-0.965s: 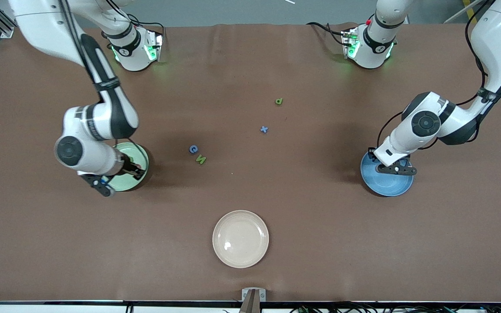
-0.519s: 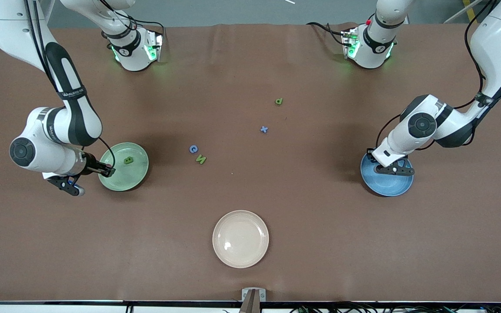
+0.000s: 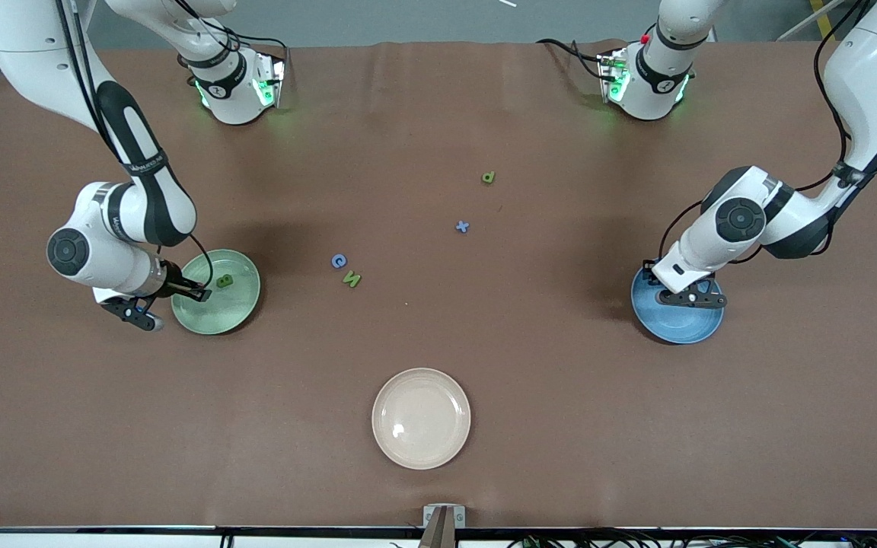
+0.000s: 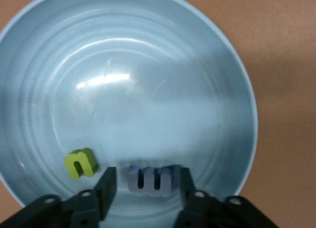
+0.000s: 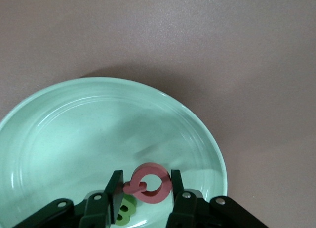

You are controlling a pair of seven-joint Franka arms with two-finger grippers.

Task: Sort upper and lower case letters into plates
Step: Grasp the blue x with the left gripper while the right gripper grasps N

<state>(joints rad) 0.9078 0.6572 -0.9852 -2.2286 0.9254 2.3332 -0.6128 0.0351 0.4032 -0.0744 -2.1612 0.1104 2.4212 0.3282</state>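
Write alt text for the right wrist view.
A pink letter Q sits between the right gripper's jaws, just over the mint green plate. A green letter lies in the plate under the jaws, and brown table surrounds the plate.

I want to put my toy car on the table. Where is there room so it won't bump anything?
There is bare brown table between the cream plate and the blue plate, and between the cream plate and the mint plate. The middle is busier: the blue c, green N, blue x and green d lie there.
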